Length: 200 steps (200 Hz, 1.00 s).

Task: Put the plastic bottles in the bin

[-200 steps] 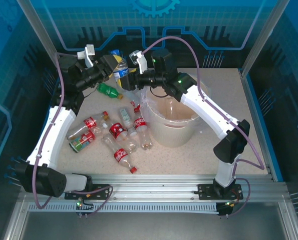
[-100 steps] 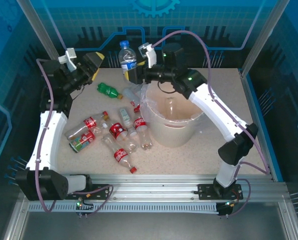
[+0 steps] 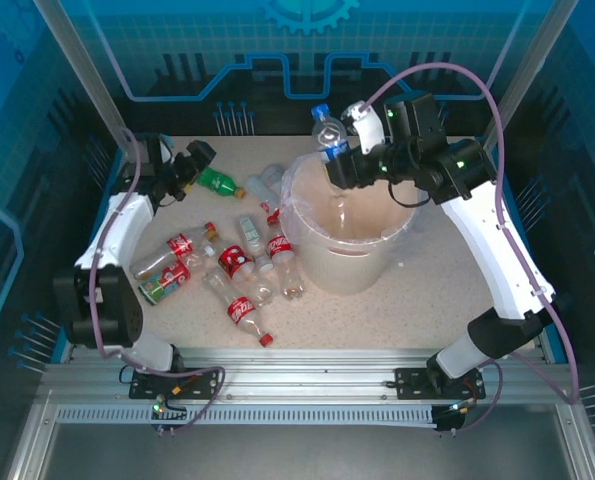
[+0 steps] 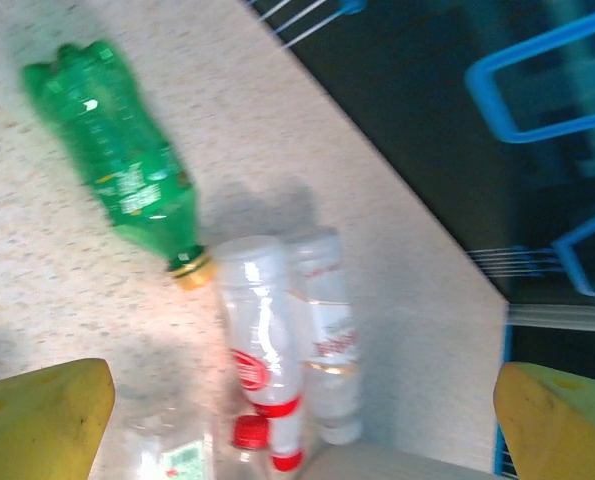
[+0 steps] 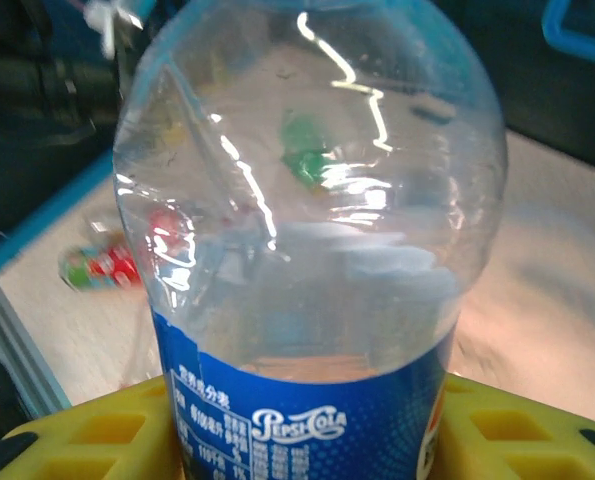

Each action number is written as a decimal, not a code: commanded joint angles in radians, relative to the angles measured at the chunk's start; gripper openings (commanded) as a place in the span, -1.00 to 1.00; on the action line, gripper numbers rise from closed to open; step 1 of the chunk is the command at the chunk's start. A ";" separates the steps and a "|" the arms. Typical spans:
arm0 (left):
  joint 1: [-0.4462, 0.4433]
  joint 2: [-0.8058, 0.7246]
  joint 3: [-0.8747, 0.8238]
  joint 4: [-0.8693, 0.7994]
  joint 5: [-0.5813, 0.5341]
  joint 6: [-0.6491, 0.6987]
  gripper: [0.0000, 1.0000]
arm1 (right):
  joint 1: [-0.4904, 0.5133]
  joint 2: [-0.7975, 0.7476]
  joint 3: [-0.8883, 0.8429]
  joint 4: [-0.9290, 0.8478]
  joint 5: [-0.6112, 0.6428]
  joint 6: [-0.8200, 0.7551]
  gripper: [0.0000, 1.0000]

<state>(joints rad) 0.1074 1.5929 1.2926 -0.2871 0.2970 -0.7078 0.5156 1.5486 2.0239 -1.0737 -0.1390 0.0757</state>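
Observation:
My right gripper (image 3: 345, 160) is shut on a clear bottle with a blue label and blue cap (image 3: 327, 130), holding it over the far-left rim of the cream bin (image 3: 322, 262). In the right wrist view the same bottle (image 5: 307, 230) stands between my yellow fingers (image 5: 72, 440). My left gripper (image 3: 190, 163) is open and holds nothing, just left of a green bottle (image 3: 215, 181). In the left wrist view the green bottle (image 4: 117, 165) lies ahead, with two clear red-labelled bottles (image 4: 262, 360) between the wide-apart fingertips (image 4: 37, 420).
Several red-labelled bottles (image 3: 235, 262) lie scattered on the speckled table left of the bin, one near the front (image 3: 243, 311). A clear bag liner (image 3: 295, 190) drapes over the bin's rim. Blue enclosure walls stand close behind and at both sides.
The left gripper let go of the blue-labelled bottle, opened wide and drew back left and down beside the green bottle. The right gripper carried the bottle right, over the bin.

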 commanded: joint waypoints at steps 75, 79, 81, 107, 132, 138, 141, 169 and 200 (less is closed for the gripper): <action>-0.014 0.315 0.159 -0.078 -0.118 0.139 0.93 | -0.023 0.122 0.012 -0.364 0.175 -0.102 -0.18; -0.015 0.331 0.175 -0.088 -0.119 0.146 0.93 | -0.023 0.131 0.011 -0.369 0.172 -0.105 -0.18; -0.016 0.339 0.185 -0.093 -0.119 0.150 0.93 | -0.022 0.135 0.010 -0.370 0.172 -0.107 -0.18; -0.027 0.418 0.272 -0.135 -0.126 0.175 0.94 | -0.022 0.181 -0.004 -0.391 0.172 -0.128 -0.18; -0.032 0.481 0.333 -0.151 -0.127 0.181 0.94 | -0.023 0.208 -0.045 -0.376 0.163 -0.148 -0.18; -0.032 0.496 0.350 -0.159 -0.128 0.182 0.94 | -0.026 0.215 -0.054 -0.371 0.162 -0.151 -0.17; -0.032 0.504 0.358 -0.163 -0.130 0.182 0.94 | -0.027 0.218 -0.057 -0.370 0.161 -0.152 -0.17; -0.038 0.554 0.400 -0.181 -0.137 0.182 0.96 | -0.032 0.246 -0.086 -0.343 0.159 -0.165 -0.15; -0.040 0.591 0.421 -0.181 -0.136 0.174 0.96 | -0.034 0.258 -0.129 -0.305 0.147 -0.174 -0.01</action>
<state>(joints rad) 0.0753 2.1487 1.6688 -0.4286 0.1711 -0.5468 0.4938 1.7912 1.9270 -1.4040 0.0227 -0.0723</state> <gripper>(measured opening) 0.981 0.478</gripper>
